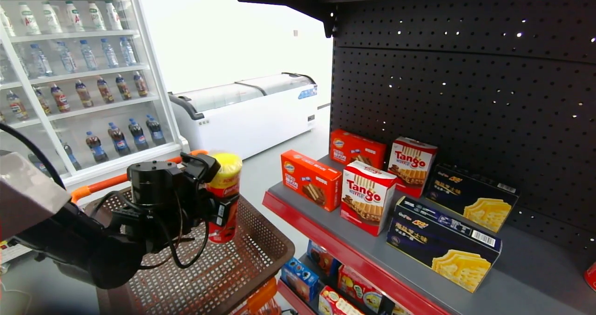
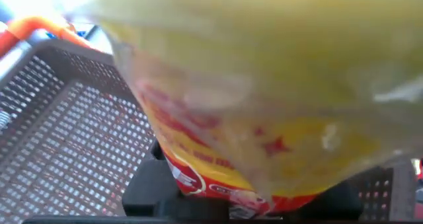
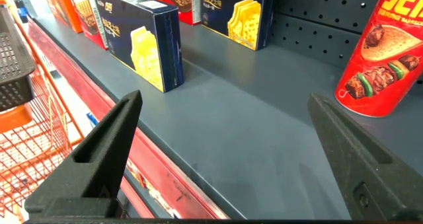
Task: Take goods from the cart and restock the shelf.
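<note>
At lower left, the left end effector (image 1: 219, 198) is clamped on a can (image 1: 225, 184), lifted above the cart (image 1: 260, 254), not yet at the shelf (image 1: 535, 268) on the right. The right end effector (image 3: 225, 102) hangs spread apart over the shelf near a standing can (image 3: 386, 52). Placing remains.

Glass-door drinks cooler (image 1: 79, 73) standing at far left, bottles (image 1: 103, 89) lining its shelves. White chest freezer (image 1: 251, 115) sitting next to it, along white wall (image 1: 223, 36). Bright light washing over wall. Grey floor (image 1: 260, 175) stretching in front.
</note>
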Controlling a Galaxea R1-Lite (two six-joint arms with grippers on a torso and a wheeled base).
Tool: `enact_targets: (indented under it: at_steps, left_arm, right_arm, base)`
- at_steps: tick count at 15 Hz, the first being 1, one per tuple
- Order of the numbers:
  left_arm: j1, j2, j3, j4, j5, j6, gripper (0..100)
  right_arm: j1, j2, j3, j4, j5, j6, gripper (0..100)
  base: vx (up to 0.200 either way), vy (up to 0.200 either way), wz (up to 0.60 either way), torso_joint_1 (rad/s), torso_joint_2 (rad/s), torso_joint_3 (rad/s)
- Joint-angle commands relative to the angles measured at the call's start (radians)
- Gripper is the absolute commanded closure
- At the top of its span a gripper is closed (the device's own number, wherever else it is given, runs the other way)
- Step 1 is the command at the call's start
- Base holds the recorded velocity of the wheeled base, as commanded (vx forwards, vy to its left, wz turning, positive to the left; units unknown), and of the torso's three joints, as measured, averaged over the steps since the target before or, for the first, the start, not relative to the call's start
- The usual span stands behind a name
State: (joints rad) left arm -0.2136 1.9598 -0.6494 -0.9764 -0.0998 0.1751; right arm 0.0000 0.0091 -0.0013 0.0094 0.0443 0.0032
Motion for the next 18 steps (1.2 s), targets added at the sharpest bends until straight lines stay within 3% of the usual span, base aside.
enact_targets:
  at_steps: [1,5,8,13,18]
  left_arm:
    - [-0.003,-0.116,-0.012,0.027,-0.005,-0.009,100]
    - [-0.021,-0.226,-0.018,0.114,-0.021,-0.017,100]
    - [-0.041,-0.368,-0.026,0.251,-0.066,-0.069,100]
    - [-0.073,-0.426,-0.061,0.300,-0.067,-0.071,100]
    - [-0.155,-0.487,-0.067,0.381,-0.069,-0.066,100]
  right_arm:
    - [0.000,0.002,0.000,0.000,0.000,0.000,0]
    - [0.000,0.002,0.000,0.000,0.000,0.000,0]
    - [0.000,0.002,0.000,0.000,0.000,0.000,0]
    - [0.000,0.002,0.000,0.000,0.000,0.000,0]
    - [0.000,0.002,0.000,0.000,0.000,-0.002,0]
  base:
    - [0.000,0.000,0.00,0.000,0.00,0.000]
    - [0.000,0.000,0.00,0.000,0.00,0.000]
    - [0.000,0.000,0.00,0.000,0.00,0.000]
    - [0.000,0.000,0.00,0.000,0.00,0.000]
    - [0.000,0.000,0.00,0.000,0.00,0.000]
